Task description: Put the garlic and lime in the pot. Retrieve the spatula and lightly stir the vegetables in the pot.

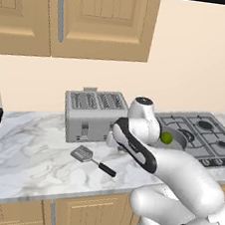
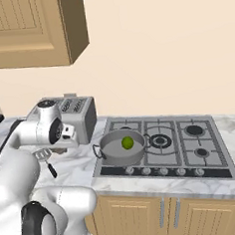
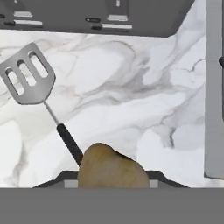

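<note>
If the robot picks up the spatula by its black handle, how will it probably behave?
The spatula looks stiff, with a thin metal neck and a flat slotted head, so it should not flop. Held by the handle, the head end may sag a little. Lying flat on the marble counter, it will probably slide, not roll.

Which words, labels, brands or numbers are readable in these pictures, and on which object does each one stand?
None can be read.
The silver four-slot toaster bears no legible label.
The grey gas hob's knobs have no readable marks.
The grey slotted metal spatula is plain.
</note>
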Robot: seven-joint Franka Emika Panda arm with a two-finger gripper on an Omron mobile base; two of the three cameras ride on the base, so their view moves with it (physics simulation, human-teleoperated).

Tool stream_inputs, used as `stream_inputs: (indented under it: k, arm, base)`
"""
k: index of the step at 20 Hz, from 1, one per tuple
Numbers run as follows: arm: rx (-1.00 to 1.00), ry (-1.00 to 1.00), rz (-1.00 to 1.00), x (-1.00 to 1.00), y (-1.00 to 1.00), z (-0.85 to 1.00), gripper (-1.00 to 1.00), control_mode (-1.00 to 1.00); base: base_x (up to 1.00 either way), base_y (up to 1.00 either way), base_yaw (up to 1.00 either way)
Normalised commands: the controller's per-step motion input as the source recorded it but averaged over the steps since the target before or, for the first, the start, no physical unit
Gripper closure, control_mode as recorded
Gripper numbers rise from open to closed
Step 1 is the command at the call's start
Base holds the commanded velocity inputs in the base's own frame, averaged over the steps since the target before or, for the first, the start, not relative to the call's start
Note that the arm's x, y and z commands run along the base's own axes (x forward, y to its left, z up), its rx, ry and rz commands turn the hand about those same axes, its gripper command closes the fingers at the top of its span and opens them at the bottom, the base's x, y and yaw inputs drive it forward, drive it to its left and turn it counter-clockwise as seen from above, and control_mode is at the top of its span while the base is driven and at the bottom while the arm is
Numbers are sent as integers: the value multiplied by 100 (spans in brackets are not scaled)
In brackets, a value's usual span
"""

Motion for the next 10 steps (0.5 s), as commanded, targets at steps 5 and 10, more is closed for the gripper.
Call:
stream_inputs:
  k: [5, 10]
  arm:
    - [11, 0, -27, -22, -75, 38, 100, -100]
    - [10, 0, -25, -29, -66, 32, 100, -100]
  base:
    - [0, 0, 0]
    - [0, 0, 0]
